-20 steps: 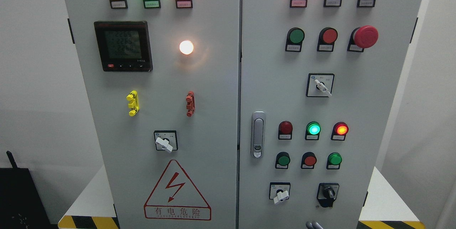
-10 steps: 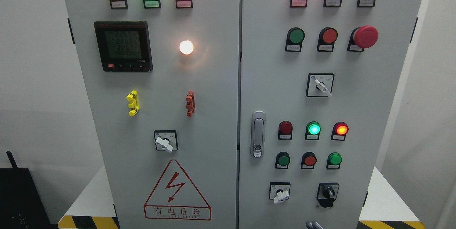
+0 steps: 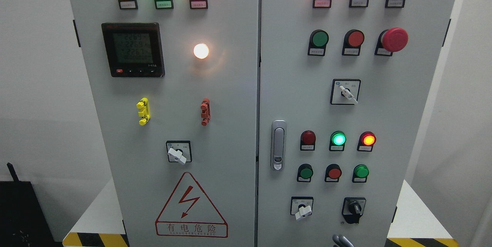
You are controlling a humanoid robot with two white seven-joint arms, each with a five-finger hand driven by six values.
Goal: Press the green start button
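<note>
Grey fingertips (image 3: 342,241) of a hand poke up at the cabinet's (image 3: 246,85) bottom edge, right of the middle; whether it is released or clenched cannot be told, nor which arm it belongs to; green buttons sit on the right door, one (image 3: 319,38) near its top, two (image 3: 306,171) (image 3: 361,171) low down above the selector switches (image 3: 302,208).

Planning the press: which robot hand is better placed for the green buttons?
Right, probably. Only the right robot hand shows, at the bottom edge under the right door, which carries the green buttons.
</note>
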